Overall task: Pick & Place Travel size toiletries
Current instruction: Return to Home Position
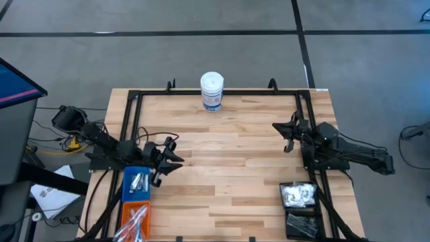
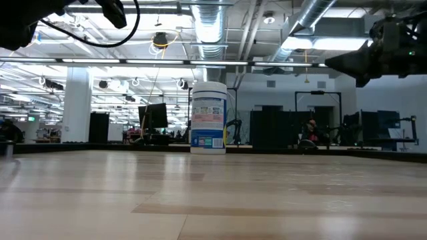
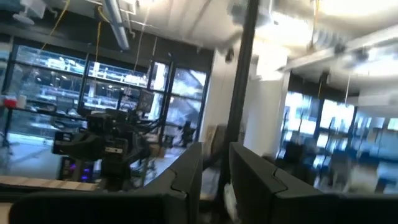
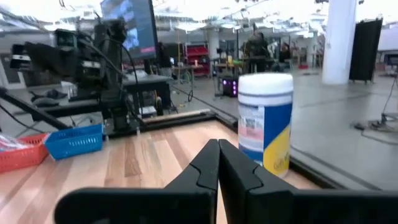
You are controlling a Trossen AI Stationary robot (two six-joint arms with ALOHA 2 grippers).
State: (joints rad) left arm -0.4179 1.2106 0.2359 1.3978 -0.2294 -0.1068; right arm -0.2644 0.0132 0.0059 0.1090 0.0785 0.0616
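The travel size toiletries lie in bins along the table's near edge. Silver tubes (image 1: 139,180) are in a blue bin (image 1: 127,191), and thin sticks (image 1: 136,218) in an orange bin (image 1: 124,214). White packets (image 1: 297,194) and black pieces (image 1: 302,222) fill black bins at the near right. My left gripper (image 1: 176,151) hangs just beyond the blue bin's far right corner. In its wrist view its fingers (image 3: 214,165) stand slightly apart, open, tilted up at the room. My right gripper (image 1: 289,138) floats above the table's right side, shut (image 4: 218,155) and holding nothing.
A tall white canister with a blue label (image 1: 211,91) stands upright at the table's far middle (image 2: 209,117) (image 4: 265,121). A black frame (image 1: 134,97) runs along the table's edges. The bare wooden table top (image 1: 228,168) lies between the two arms.
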